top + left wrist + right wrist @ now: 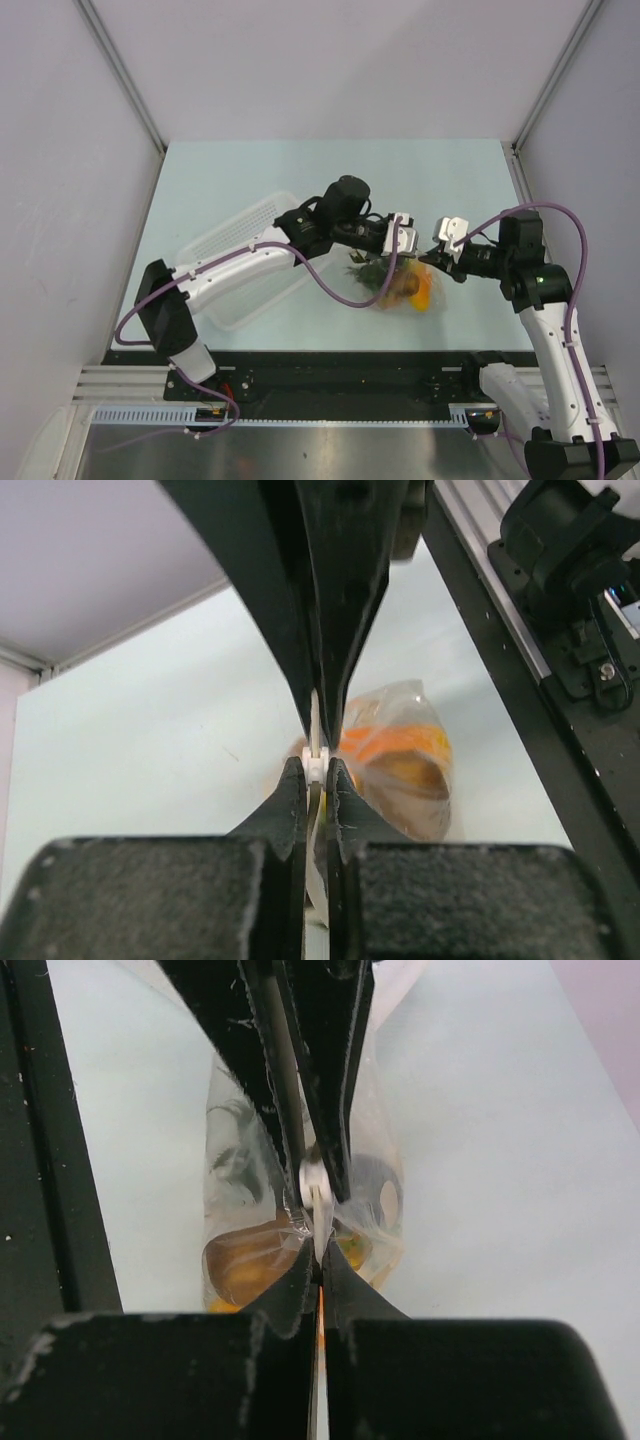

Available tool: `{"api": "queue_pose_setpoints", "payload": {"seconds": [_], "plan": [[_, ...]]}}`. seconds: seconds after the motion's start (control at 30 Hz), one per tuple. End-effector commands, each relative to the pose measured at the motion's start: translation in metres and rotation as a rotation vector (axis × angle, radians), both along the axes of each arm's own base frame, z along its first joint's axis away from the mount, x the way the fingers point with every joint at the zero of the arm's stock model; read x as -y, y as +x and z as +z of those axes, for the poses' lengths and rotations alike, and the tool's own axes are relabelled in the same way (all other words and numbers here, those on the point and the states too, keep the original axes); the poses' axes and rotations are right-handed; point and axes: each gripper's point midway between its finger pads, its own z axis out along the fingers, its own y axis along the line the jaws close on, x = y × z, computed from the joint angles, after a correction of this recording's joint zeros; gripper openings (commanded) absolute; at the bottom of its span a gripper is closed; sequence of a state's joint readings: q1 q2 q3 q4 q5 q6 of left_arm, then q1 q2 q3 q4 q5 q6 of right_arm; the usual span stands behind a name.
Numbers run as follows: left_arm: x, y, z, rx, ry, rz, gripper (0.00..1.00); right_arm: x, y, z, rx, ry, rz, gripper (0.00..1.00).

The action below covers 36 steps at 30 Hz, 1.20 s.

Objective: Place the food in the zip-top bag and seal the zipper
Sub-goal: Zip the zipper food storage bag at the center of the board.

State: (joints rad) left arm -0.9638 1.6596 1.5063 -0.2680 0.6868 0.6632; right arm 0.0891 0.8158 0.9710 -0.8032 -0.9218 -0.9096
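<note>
No text, label, brand name, number or sign can be read in any of the three views. No print is to be seen on the clear soft plastic bag (386, 1175).
</note>
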Motion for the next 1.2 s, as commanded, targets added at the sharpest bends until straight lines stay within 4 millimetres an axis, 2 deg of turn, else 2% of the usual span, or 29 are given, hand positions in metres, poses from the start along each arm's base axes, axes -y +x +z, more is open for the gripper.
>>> {"api": "queue_pose_setpoints", "payload": {"seconds": [0.0, 0.17, 0.23, 0.57, 1.0, 1.17], "plan": [[-0.038, 0.02, -0.025, -0.023, 0.087, 0.092, 0.0, 0.001, -0.002, 0.025, 0.081, 0.025, 0.001, 0.0], [-0.059, 0.026, -0.042, -0.039, 0.13, 0.134, 0.0, 0.009, 0.003, 0.028, 0.092, 0.029, -0.025, 0.0], [-0.067, 0.03, -0.043, -0.033, 0.135, 0.157, 0.0, 0.01, 0.003, 0.027, 0.094, 0.026, -0.025, 0.0], [-0.116, 0.05, -0.066, -0.05, 0.206, 0.259, 0.03, 0.042, 0.018, 0.024, 0.103, 0.01, -0.136, 0.0], [-0.16, 0.063, -0.075, -0.023, 0.26, 0.335, 0.02, 0.077, 0.037, 0.018, 0.111, -0.016, -0.254, 0.0], [-0.169, 0.068, -0.075, -0.023, 0.267, 0.354, 0.01, 0.085, 0.041, 0.018, 0.104, -0.013, -0.279, 0.0]]}}
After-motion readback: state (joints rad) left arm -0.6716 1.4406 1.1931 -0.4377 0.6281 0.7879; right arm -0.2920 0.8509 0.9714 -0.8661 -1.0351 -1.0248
